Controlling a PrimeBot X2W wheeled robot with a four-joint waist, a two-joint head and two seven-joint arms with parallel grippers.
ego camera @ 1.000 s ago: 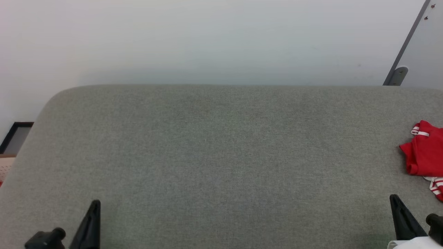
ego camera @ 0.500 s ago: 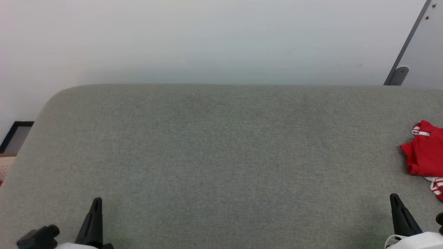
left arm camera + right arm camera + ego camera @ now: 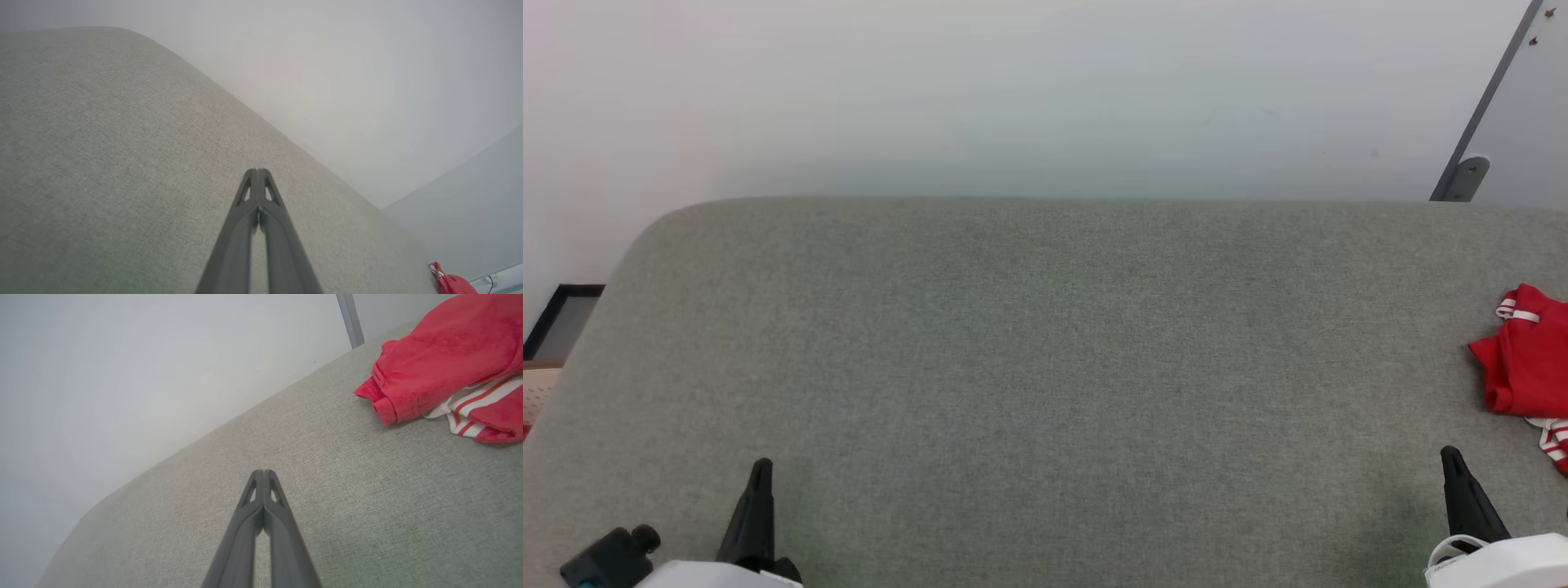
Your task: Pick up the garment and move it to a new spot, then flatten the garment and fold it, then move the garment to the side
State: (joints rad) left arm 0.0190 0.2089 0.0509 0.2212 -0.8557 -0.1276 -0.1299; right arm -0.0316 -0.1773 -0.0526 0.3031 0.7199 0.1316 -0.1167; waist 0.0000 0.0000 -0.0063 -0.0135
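Note:
The garment point(image 3: 1525, 359) is a crumpled red heap with red-and-white striped trim, lying at the far right of the grey fabric surface point(image 3: 1045, 351) and partly cut off by the frame edge. It fills the upper right of the right wrist view point(image 3: 445, 359) and shows as a small red patch in the left wrist view point(image 3: 451, 282). My right gripper point(image 3: 1450, 454) stands shut at the lower right, a short way in front of the garment and apart from it; its tips point(image 3: 263, 472) touch each other with nothing between. My left gripper point(image 3: 761, 465) is shut at the lower left, far from the garment point(image 3: 257, 170).
A pale wall rises behind the surface. A grey metal post with a bracket point(image 3: 1462, 175) leans at the back right. A dark framed object point(image 3: 560, 322) sits beyond the rounded left corner. The wide middle of the grey surface lies between both grippers.
Both grippers have closed fully and their tips have edged forward a little, with more of the white wrists showing. The garment has stayed in place.

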